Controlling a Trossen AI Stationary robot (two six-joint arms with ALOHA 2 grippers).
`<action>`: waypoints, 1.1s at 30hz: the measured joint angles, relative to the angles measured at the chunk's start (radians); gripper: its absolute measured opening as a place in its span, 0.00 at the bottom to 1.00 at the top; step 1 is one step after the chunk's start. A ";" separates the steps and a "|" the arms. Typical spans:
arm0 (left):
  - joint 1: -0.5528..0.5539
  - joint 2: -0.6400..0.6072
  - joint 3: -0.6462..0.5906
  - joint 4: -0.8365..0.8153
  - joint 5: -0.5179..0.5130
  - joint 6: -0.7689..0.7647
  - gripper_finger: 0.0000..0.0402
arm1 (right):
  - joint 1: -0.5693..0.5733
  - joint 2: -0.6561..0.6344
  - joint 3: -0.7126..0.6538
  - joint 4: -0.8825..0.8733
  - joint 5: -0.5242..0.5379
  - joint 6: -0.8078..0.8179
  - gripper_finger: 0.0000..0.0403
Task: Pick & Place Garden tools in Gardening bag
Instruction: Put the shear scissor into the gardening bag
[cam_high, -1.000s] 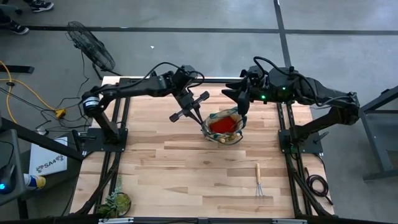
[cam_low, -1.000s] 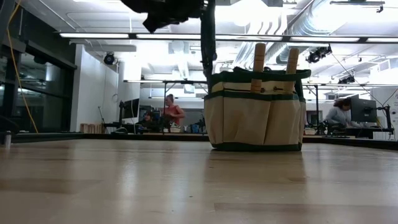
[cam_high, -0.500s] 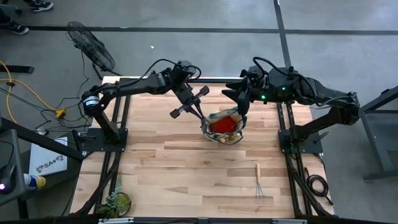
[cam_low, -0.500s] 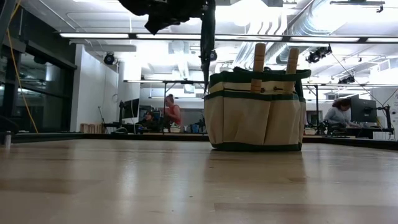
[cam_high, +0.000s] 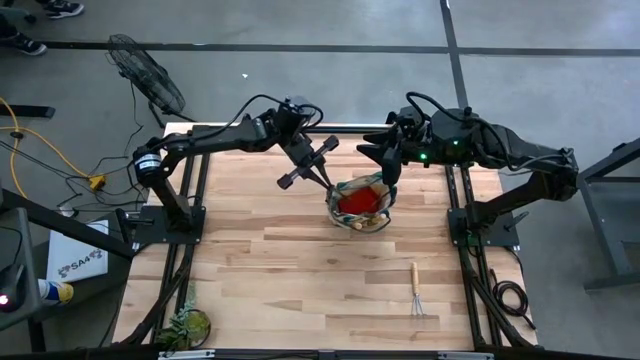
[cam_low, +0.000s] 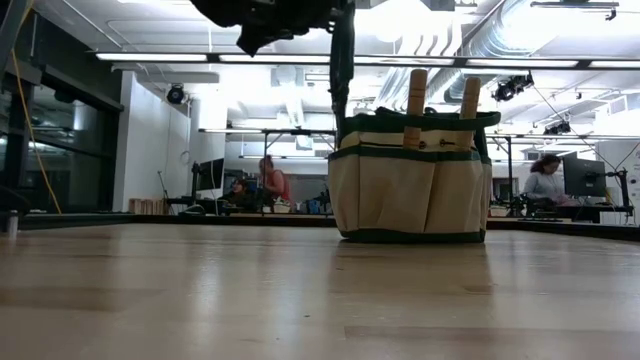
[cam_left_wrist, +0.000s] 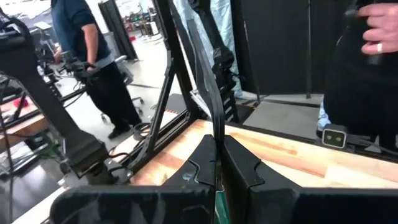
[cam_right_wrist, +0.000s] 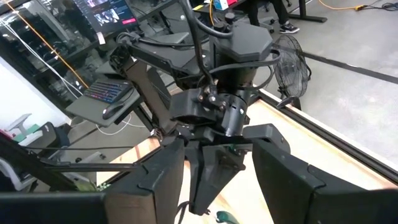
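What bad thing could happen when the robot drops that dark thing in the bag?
1. The left tool holds the pruner right above the gardening bag's rim, not its middle. It might catch the edge or fall outside.
2. Two wooden handles already stick up from the bag and could block it.
3. The right tool hangs open by the bag's other side, so the two arms might bump.

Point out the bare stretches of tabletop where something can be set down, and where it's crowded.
Free: the wide strip of table between the gardening bag, the plant clump and the hand rake. Crowded: the far edge, where the left gripper holds a pruner beside the bag and the right gripper hovers.
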 joint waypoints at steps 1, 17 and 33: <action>0.000 0.000 0.000 -0.006 -0.005 0.008 0.00 | 0.000 0.000 0.000 0.000 0.000 0.000 0.45; 0.015 0.000 0.000 -0.087 -0.104 0.122 0.00 | 0.000 0.000 0.000 0.000 0.000 0.000 0.45; 0.012 -0.001 0.000 0.087 -0.079 0.025 0.00 | -0.003 0.000 0.000 -0.004 0.000 -0.003 0.45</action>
